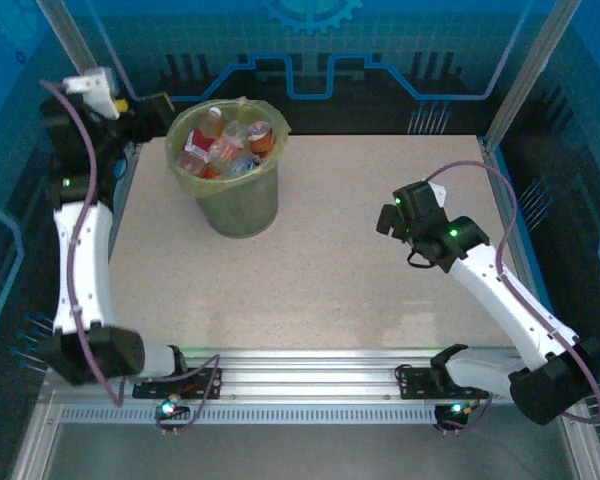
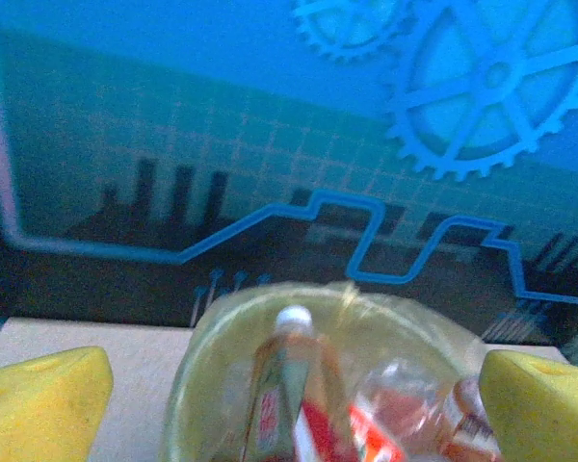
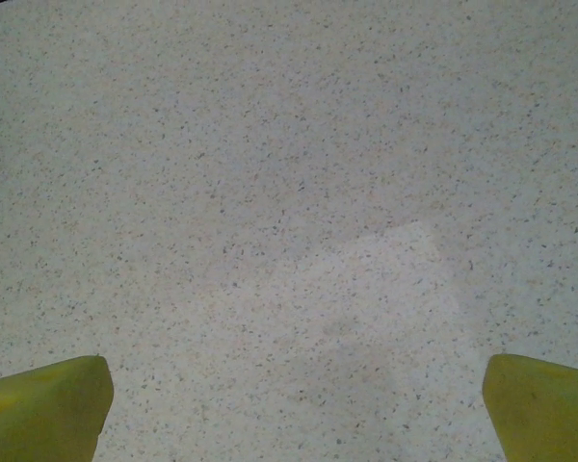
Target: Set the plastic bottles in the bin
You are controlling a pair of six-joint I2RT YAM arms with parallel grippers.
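The bin (image 1: 238, 205), lined with a yellow-green bag, stands at the back left of the table and holds several plastic bottles (image 1: 225, 148) with red and orange labels. My left gripper (image 1: 145, 108) hovers just left of the bin's rim, open, with nothing between its yellow fingers (image 2: 40, 404). In the left wrist view the bin (image 2: 200, 361) lies straight ahead, a white-capped bottle (image 2: 284, 385) standing up inside it. My right gripper (image 1: 400, 215) hangs over bare table at the right, open and holding nothing; its fingertips (image 3: 43, 409) frame speckled tabletop.
The speckled table (image 1: 330, 270) stretches between the bin and the right arm. Blue enclosure walls with metal posts (image 1: 525, 75) bound the back and sides. A slotted rail (image 1: 310, 365) runs along the near edge by the arm bases.
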